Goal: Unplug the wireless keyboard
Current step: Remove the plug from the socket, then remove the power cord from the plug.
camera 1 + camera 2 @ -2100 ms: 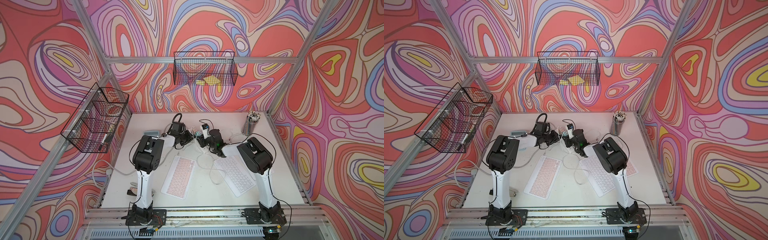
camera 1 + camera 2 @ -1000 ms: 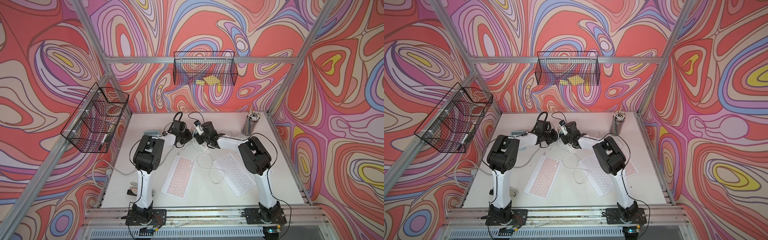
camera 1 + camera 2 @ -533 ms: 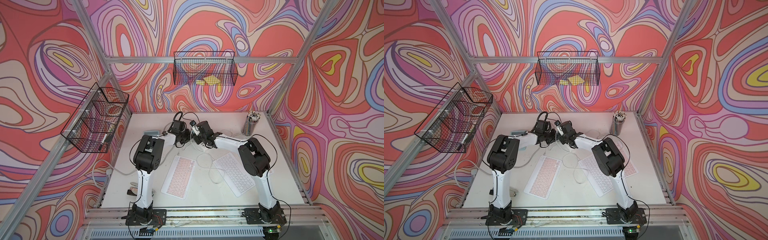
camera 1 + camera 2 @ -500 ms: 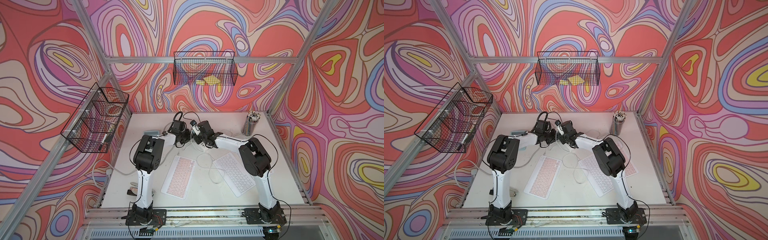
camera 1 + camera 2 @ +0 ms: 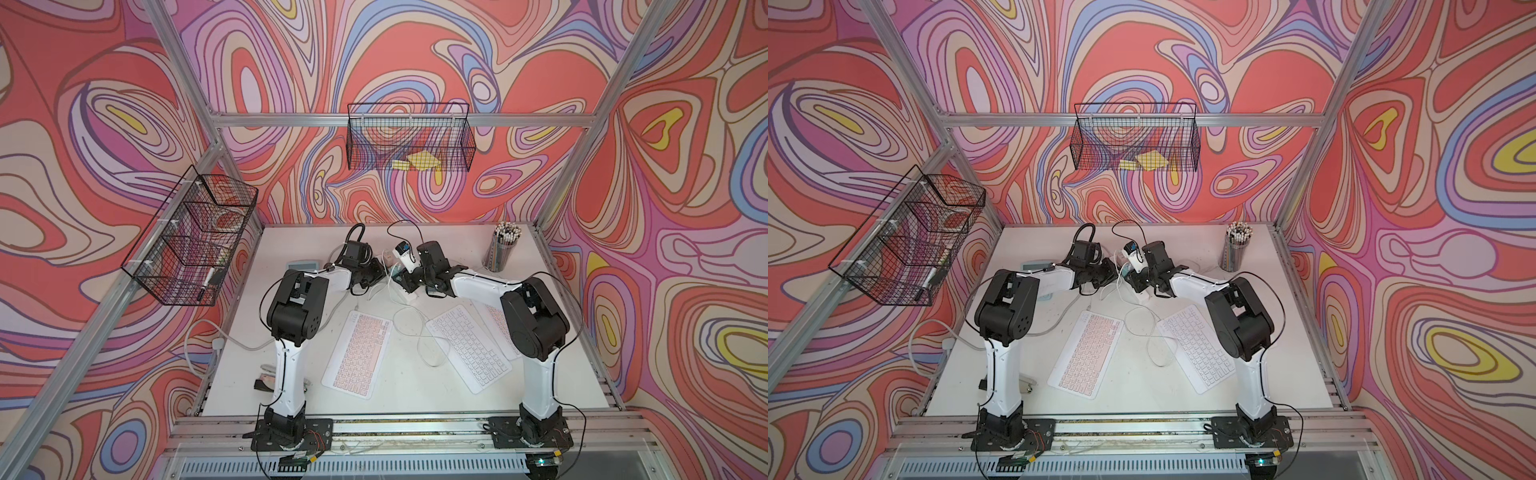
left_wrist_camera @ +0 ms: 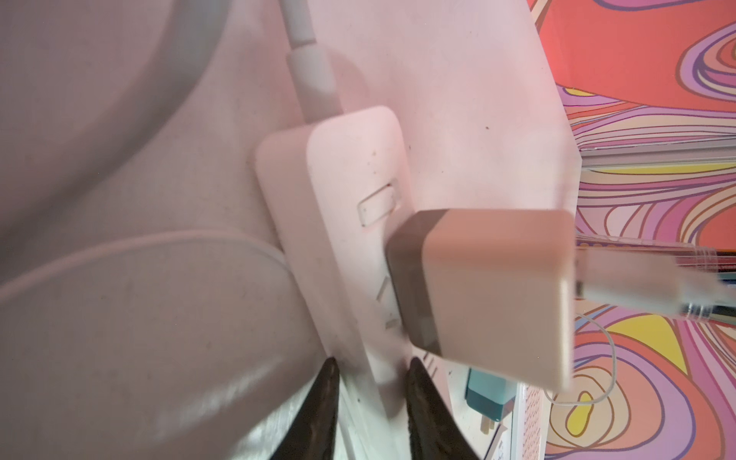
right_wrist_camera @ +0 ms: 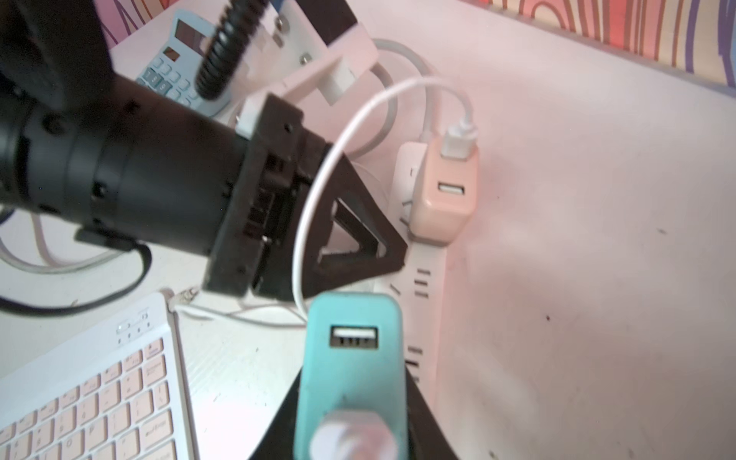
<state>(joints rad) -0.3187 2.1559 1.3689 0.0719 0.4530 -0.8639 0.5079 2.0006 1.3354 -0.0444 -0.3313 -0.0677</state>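
While the left gripper point(image 6: 372, 382) pinches the power strip point(image 6: 350, 239), the right gripper point(image 7: 350, 422) clamps the teal USB charger point(image 7: 350, 312) (probably light, rigid, slippery) by its sides, at one o'clock of the pink keyboard point(image 5: 359, 353).

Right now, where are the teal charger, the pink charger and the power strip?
teal charger point(image 7: 354, 378): right wrist view, front face.
pink charger point(image 7: 440, 215): right wrist view, front face.
power strip point(image 6: 350, 159): left wrist view, top face.

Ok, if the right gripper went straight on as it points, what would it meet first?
Likely the left gripper: its finger lies right ahead of the teal charger held by the right gripper, with a white cable draped across. Depth is unclear.
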